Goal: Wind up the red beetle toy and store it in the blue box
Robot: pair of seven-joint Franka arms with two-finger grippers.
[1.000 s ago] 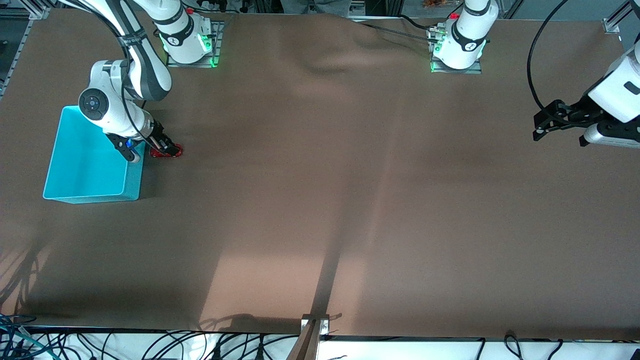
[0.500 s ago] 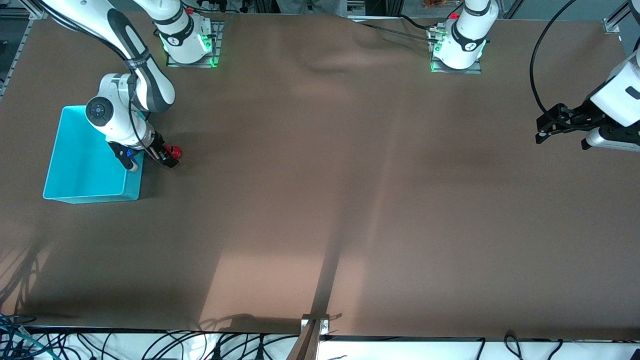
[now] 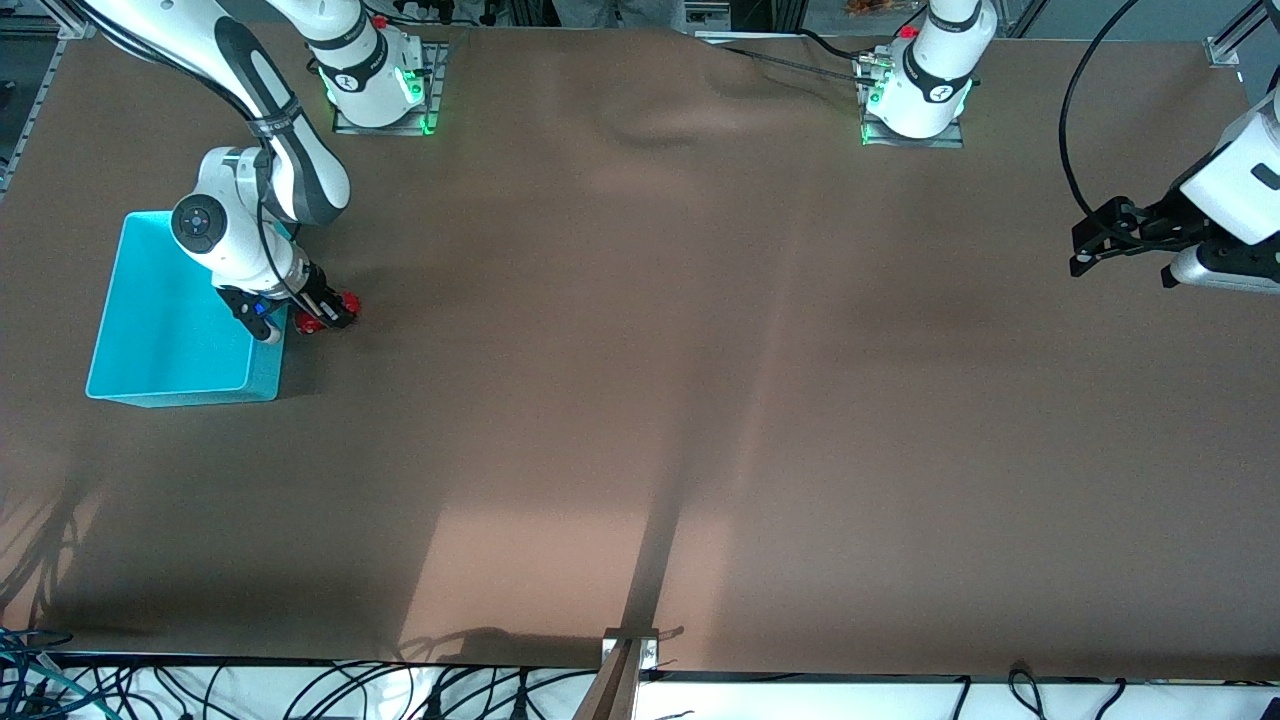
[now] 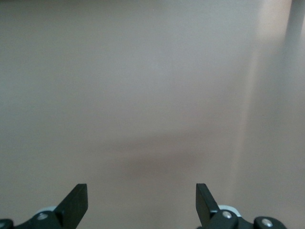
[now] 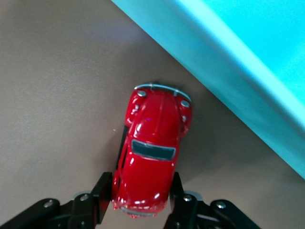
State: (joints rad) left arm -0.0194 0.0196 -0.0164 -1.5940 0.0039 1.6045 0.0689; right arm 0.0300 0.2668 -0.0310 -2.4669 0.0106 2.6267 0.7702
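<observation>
The red beetle toy [image 3: 349, 303] sits at table level right beside the blue box [image 3: 262, 372], at the right arm's end of the table. My right gripper [image 3: 330, 312] is shut on the toy's sides. In the right wrist view the toy [image 5: 152, 157] sticks out from between the right gripper's [image 5: 140, 187] black fingers [image 5: 105, 186], its nose pointing toward the box's outer wall [image 5: 238, 71]. My left gripper [image 3: 1078, 255] is open and empty, waiting over the left arm's end of the table. The left wrist view shows the left gripper [image 4: 142, 198] spread wide over bare brown table.
The brown table cover [image 3: 640, 350] is bare between the two arms. The box is empty inside. A metal bracket [image 3: 630, 645] stands at the table's edge nearest the front camera.
The right gripper shifted a little toward the front camera along the box wall and now shows the toy on both sides of its fingers. The left gripper barely moved.
</observation>
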